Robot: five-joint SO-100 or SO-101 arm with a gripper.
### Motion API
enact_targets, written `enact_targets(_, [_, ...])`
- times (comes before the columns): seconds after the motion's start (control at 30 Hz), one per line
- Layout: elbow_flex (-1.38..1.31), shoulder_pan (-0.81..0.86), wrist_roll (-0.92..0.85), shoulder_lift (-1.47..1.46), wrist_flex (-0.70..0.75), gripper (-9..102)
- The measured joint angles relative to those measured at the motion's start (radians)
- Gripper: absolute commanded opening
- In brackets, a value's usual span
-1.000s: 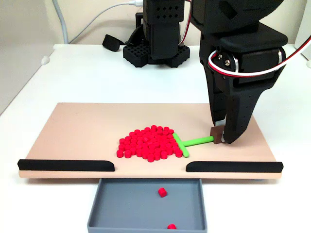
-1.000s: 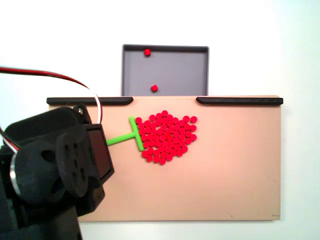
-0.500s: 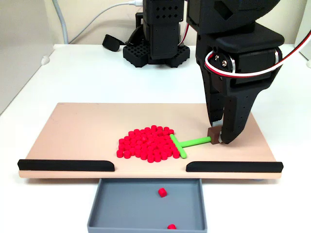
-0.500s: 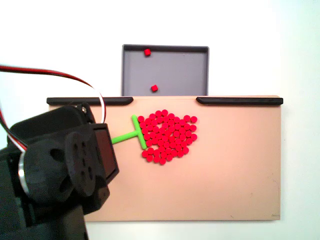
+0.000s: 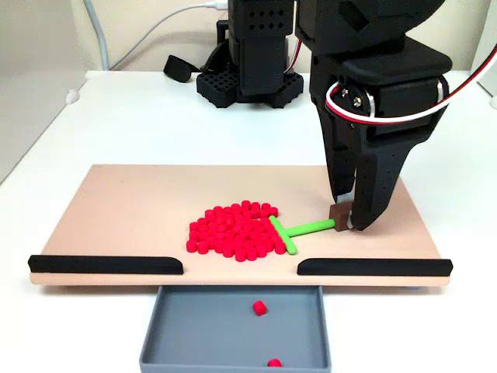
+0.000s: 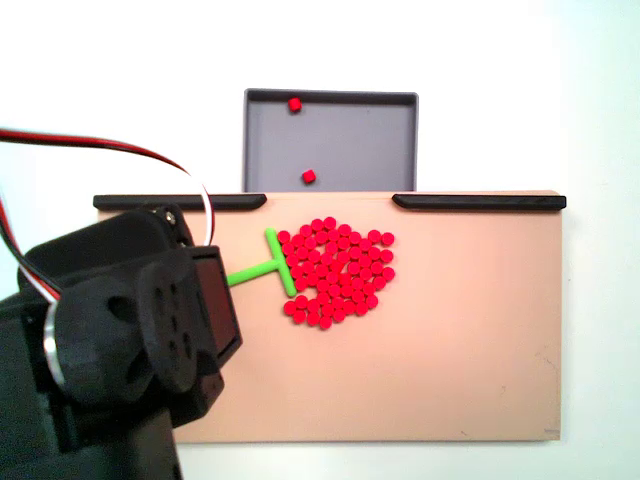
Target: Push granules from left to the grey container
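Observation:
A dense pile of red granules [image 5: 233, 231] lies in the middle of the tan board [image 5: 124, 206], near its front edge. The crossbar of a green T-shaped stick [image 5: 299, 230] rests against the pile's right side. My gripper [image 5: 347, 222] points down at the stick's right end, shut on the brown block [image 5: 339, 217] fixed there. The grey container [image 5: 202, 334] sits below the gap between two black strips and holds two granules [image 5: 259, 308]. From above, the granules [image 6: 335, 275], stick [image 6: 262, 268] and container [image 6: 360, 140] show, while the arm's body hides the fingertips.
Two long black strips [image 5: 105, 264] [image 5: 373, 266] line the board's front edge, with a gap over the container. The arm's black base [image 5: 248, 78] and a white cable stand behind the board. From above, the strips [image 6: 180, 201] [image 6: 478, 201] flank the same gap.
My gripper and the green stick have shifted a little toward the pile, leftward in the front view. The crossbar has nudged the pile's near edge; the pile's bulk has barely moved.

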Motion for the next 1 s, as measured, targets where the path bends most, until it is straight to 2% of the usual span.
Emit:
enact_targets(0.27, [0.0, -0.063, 0.0, 0.02, -0.002, 0])
enact_targets(0.57, [0.02, -0.192, -0.046, 0.172, 0.003, 0])
enact_targets(0.7, [0.132, -0.187, -0.204, 0.298, 0.025, 0])
enact_targets(1.0, [0.434, -0.02, -0.773, 0.603, 0.029, 0])
